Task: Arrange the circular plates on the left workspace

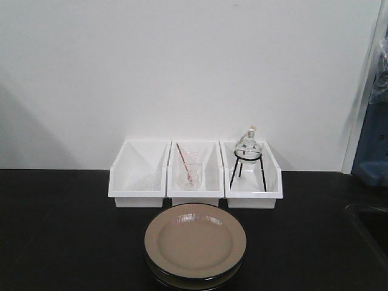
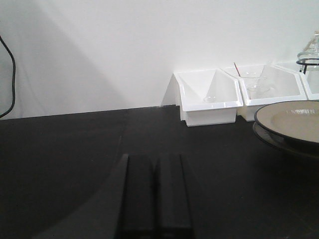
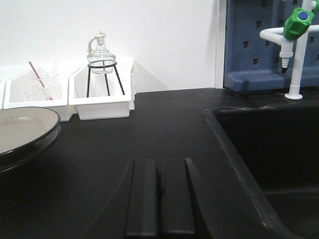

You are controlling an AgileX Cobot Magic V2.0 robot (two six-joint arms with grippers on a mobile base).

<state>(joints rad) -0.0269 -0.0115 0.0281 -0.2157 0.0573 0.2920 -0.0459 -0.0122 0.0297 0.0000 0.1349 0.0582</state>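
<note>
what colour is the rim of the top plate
Black, ringing a glossy beige-tan top plate; clearest in the exterior front-facing view.

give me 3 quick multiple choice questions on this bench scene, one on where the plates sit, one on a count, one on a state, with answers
1. Where are the plates?
A. in the sink
B. on the countertop in front of the middle bin
C. inside the left bin

2. How many white bins stand along the wall?
A. two
B. three
C. five

3. What state are the plates in?
A. stacked one on the other
B. side by side, apart
C. one held by a pincer

Answers:
1 B: the front view shows them on the black countertop, just before the middle bin.
2 B: three bins stand in a row.
3 A: a second black rim shows under the top plate; the left pincer and right pincer hold nothing.
</note>
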